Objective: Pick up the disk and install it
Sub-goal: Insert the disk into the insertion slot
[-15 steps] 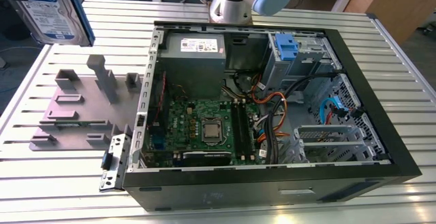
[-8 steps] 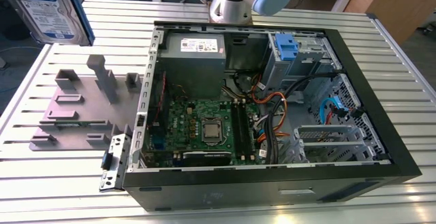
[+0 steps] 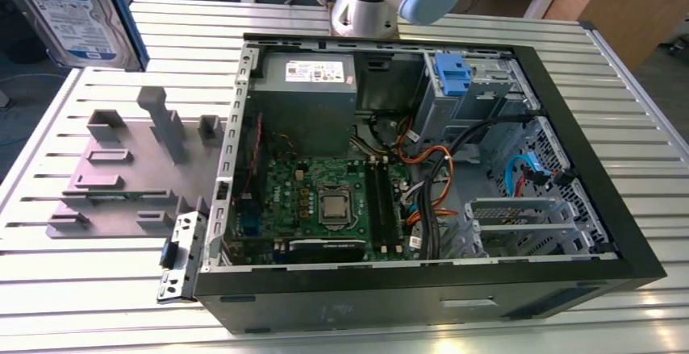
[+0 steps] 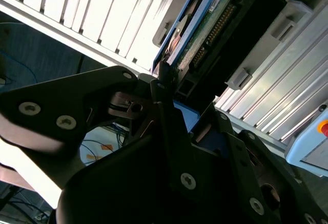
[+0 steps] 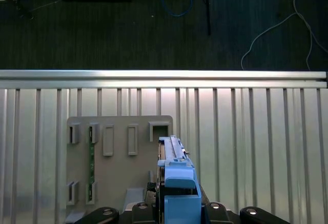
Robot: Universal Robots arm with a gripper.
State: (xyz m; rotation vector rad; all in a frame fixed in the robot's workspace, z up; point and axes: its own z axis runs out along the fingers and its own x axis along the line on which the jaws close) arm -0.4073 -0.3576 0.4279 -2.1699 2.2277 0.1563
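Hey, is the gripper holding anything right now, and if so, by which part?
Yes. The gripper holds the disk, seen edge-on in the first wrist view, pinched across its two flat faces at the blue carrier end.

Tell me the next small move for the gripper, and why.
Probably carry the disk sideways toward the open case. The gripper is shut on the disk, which hangs clear above the stand in the first wrist view, while the drive bay sits to the exterior view's right.
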